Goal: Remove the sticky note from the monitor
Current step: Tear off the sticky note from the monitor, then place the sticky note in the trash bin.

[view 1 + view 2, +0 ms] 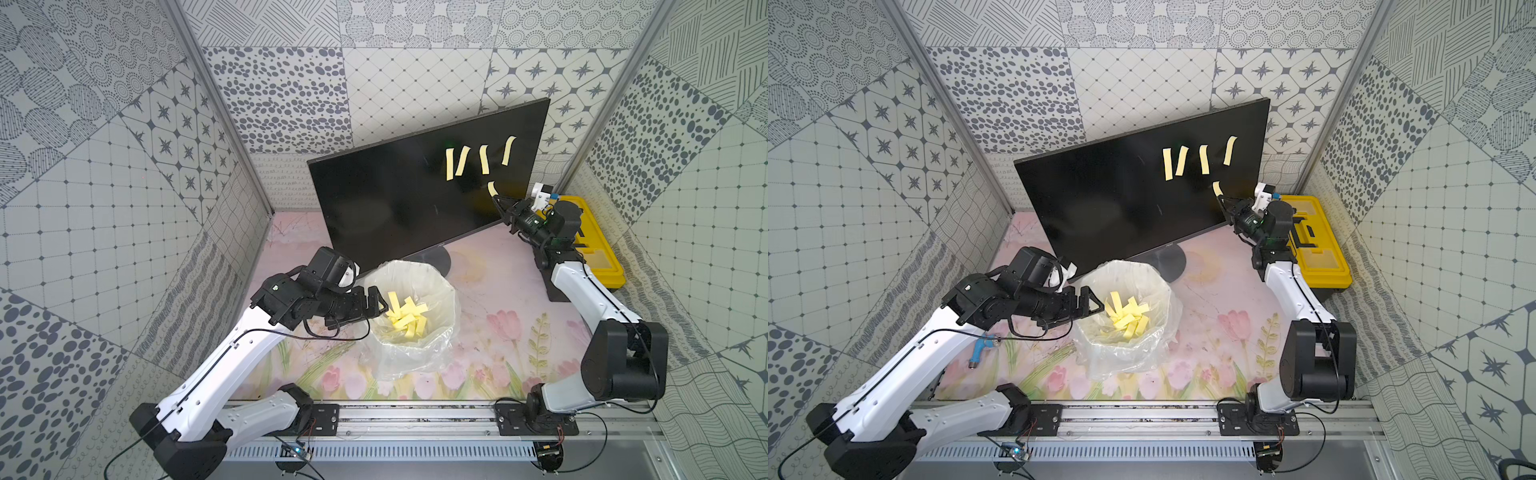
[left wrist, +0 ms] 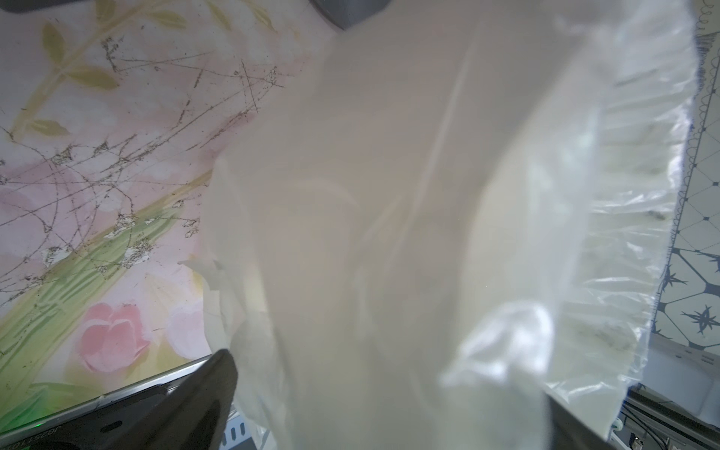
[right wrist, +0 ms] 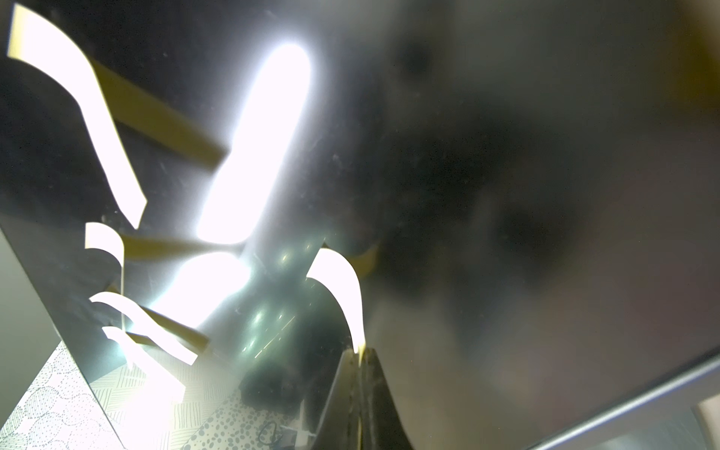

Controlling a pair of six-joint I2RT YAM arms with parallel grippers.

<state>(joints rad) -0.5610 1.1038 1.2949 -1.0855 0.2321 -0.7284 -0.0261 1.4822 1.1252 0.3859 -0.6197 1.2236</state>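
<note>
The black monitor (image 1: 386, 208) (image 1: 1096, 208) stands tilted at the back of the table. Several yellow sticky note strips (image 1: 484, 158) (image 1: 1204, 158) cling to its upper right area. One lower sticky note (image 1: 492, 188) (image 1: 1217, 188) (image 3: 341, 284) curls off the screen, its top end still touching the glass. My right gripper (image 1: 497, 199) (image 1: 1222, 198) (image 3: 360, 350) is shut on that strip's free end, close to the screen (image 3: 526, 136). My left gripper (image 1: 379, 305) (image 1: 1091, 305) (image 2: 389, 378) is open at the bin's left rim, with the plastic liner (image 2: 389, 195) filling its view.
A bin with a clear plastic liner (image 1: 451, 291) (image 1: 1167, 291) stands in front of the monitor's round stand and holds several removed yellow strips (image 1: 405, 318). A yellow-and-black toolbox (image 1: 602, 257) (image 1: 1316, 249) sits behind the right arm. A small blue tool (image 1: 980, 349) lies under the left arm.
</note>
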